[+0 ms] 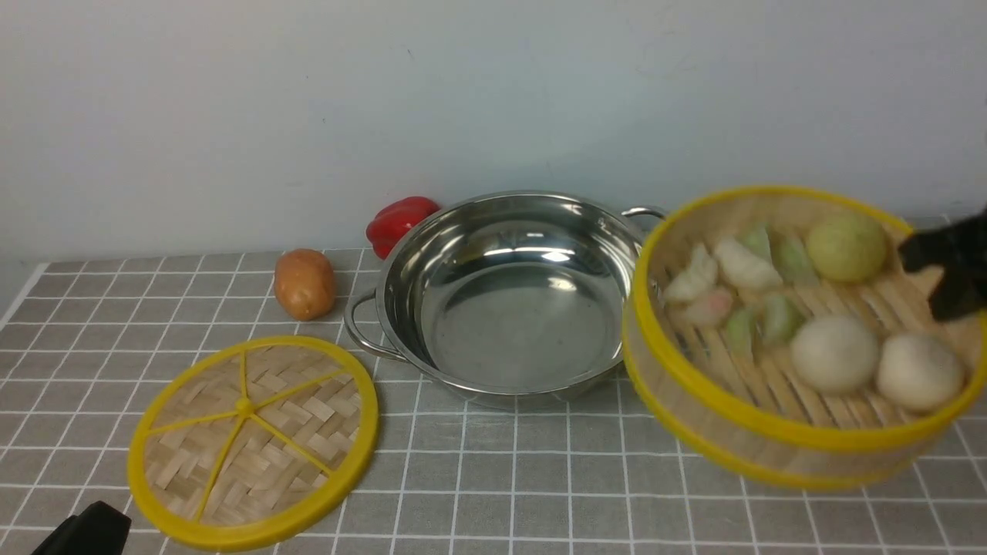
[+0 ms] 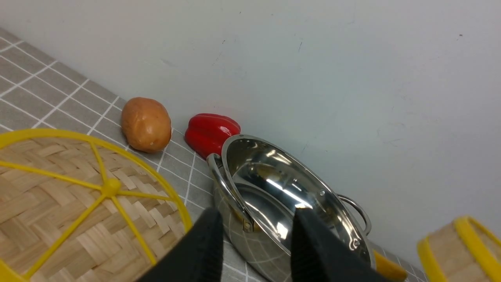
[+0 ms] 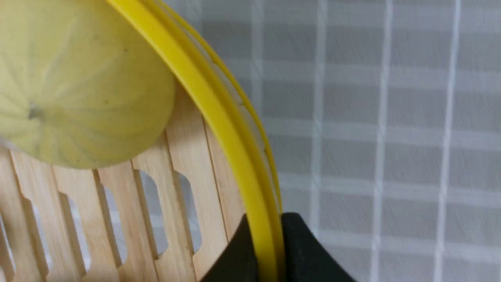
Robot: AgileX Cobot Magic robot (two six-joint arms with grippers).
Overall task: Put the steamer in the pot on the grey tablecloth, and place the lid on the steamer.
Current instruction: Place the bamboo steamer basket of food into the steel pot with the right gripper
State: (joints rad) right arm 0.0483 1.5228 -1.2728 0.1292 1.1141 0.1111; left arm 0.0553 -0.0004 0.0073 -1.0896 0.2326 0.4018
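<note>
Steamer [image 1: 771,432]: we find it just right of the pot [image 1: 509,308], mouth upward and tipped toward the camera. It is round, so we log no long axis.
Right gripper [image 3: 269,246]: clamped on the steamer's yellow rim.
Left gripper [image 2: 256,219]: jaws apart, near the lid [image 1: 254,439].
Steamer's right edge is cut off, and we cannot tell whether its base touches the grey tablecloth [image 1: 540,478].

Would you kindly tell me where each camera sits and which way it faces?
Left wrist: behind the open left gripper, facing pot and wall.
Right wrist: behind the right gripper shut on the steamer, looking down.
Front: central, facing forward across the grey tablecloth; both grippers at its edges.
Shared: front and left wrist show pot and lid.
</note>
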